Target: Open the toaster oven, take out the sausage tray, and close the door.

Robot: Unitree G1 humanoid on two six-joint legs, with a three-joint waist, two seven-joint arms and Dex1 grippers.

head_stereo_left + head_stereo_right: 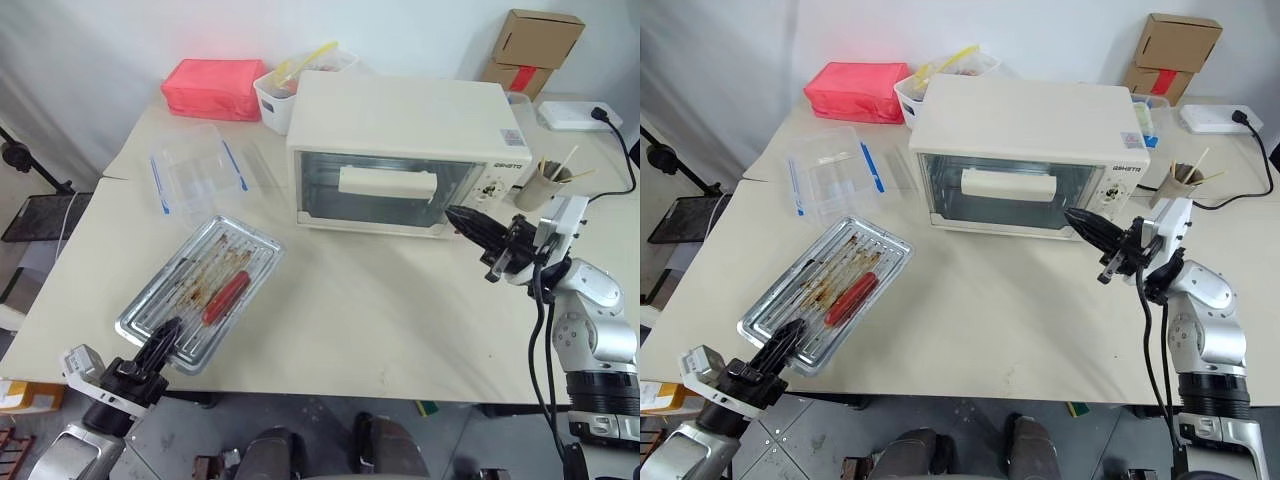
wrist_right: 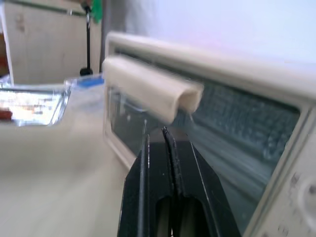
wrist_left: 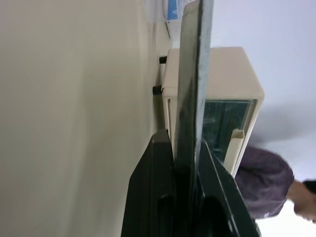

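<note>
The sausage tray (image 1: 200,290) is held above the tabletop (image 1: 380,310), its near edge pinched by the left end effector (image 1: 163,340); the right end effector (image 1: 470,225) (fingers together, empty) hovers before the toaster oven's (image 1: 405,150) shut door (image 1: 385,190)

Not much to read here tbh. The toaster oven (image 1: 400,150) has a dark brand word printed at the top of its control panel (image 1: 510,161), right of the glass, but it's too small to make out the letters. There's also a little sticker (image 1: 1130,140) on the oven's top near that corner, print unreadable too.
</note>
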